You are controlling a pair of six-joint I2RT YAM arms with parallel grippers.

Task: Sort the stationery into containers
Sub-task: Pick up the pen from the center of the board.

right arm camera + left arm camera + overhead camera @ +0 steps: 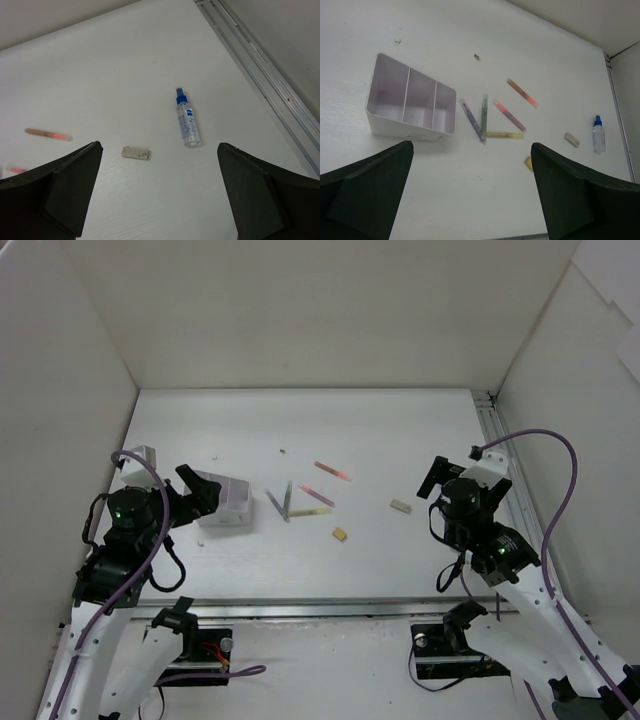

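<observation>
Just right of the low white three-compartment plastic box (395, 127) at mid-left of the left wrist view lie thin short pens, so the wide-open left gripper (471, 150) should probably straddle the slim purple pen (471, 119) crosswise at mid-length, while the right gripper (160, 149), equally spread, hangs to the right of the small off-white block eraser (135, 152).

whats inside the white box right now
Nothing visible: the white box shows three pinkish compartments, all bare in the left wrist view. Its near wall hides a strip of each floor.
</observation>
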